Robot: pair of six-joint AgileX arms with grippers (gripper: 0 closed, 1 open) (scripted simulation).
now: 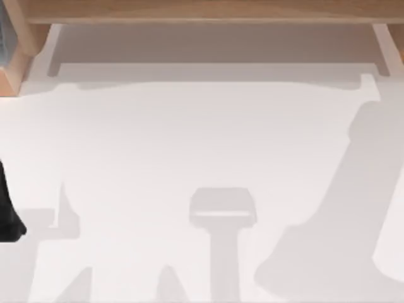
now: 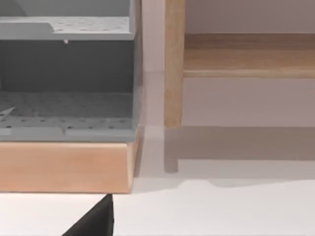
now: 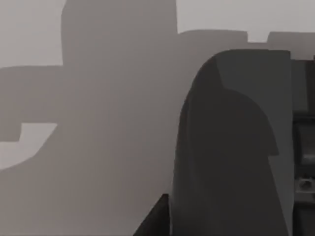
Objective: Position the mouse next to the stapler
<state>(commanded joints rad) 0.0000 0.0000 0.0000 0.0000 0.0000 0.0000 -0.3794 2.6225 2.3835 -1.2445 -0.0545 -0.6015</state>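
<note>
White table (image 1: 202, 139), wooden shelf (image 1: 208, 9) at far edge, left arm (image 1: 7, 211) at left edge

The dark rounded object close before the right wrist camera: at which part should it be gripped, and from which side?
Probably across its two flanks, below the arched top, coming from above. The dark rounded object rises from a broad base to a smooth curve that offers poor grip; its sides look flatter. Whether it is mouse or stapler, I cannot tell.

My left arm (image 1: 7, 211) cut by frame edge; dark object (image 3: 231, 147) beside my right wrist unidentifiable, cropped.
</note>
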